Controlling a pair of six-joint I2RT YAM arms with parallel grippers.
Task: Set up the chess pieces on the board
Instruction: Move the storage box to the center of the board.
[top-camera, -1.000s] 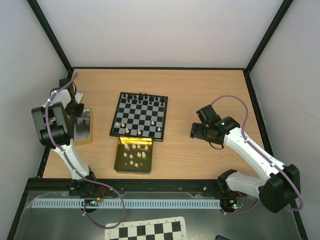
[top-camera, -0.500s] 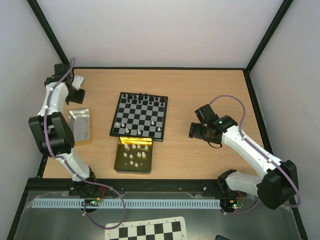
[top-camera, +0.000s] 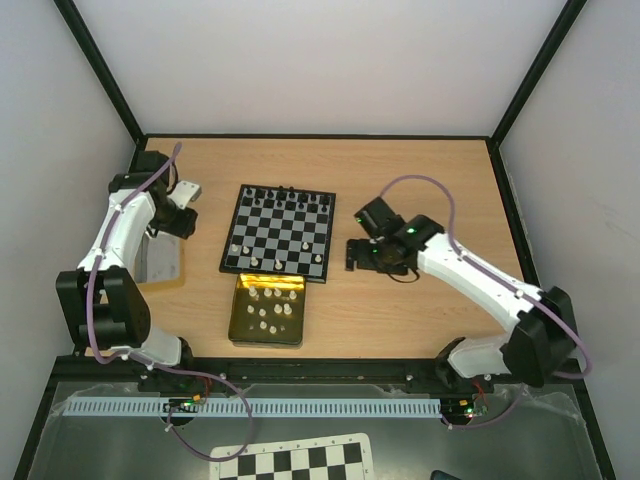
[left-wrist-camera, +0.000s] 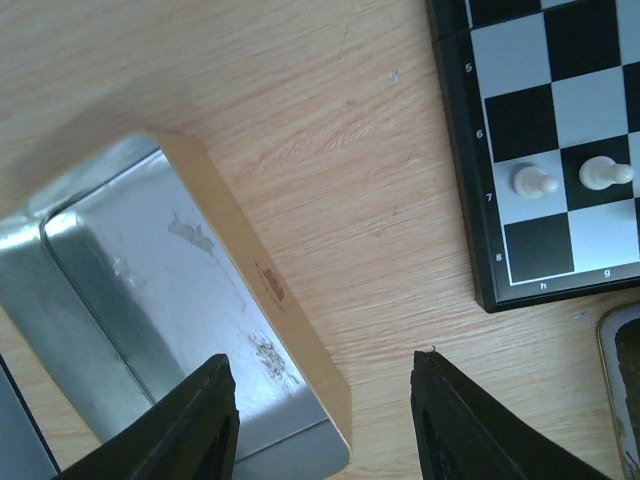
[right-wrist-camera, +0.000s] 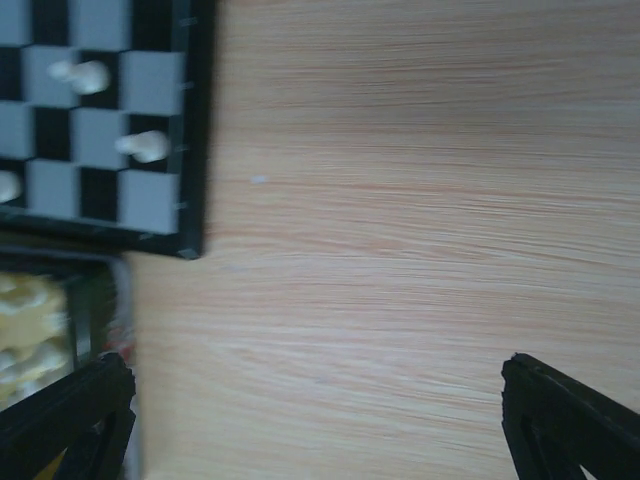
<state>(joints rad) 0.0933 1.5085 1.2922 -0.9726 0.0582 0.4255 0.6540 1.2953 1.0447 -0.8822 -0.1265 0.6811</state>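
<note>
A shallow square gold tin (top-camera: 240, 322), glossy inside, holds loose cream chess pieces (top-camera: 268, 310) just beside the near edge of the board (top-camera: 285, 236), a flat black-framed square on the grained wooden table (top-camera: 430, 180). A few cream figures stand on its near rows; black pieces (top-camera: 285, 198) line the far row. The left gripper (left-wrist-camera: 325, 420) hangs over a scuffed silvery lid (left-wrist-camera: 120, 290), fingers spread, nothing between them. The right gripper (right-wrist-camera: 320, 420) is over bare wood, fingers wide apart
</note>
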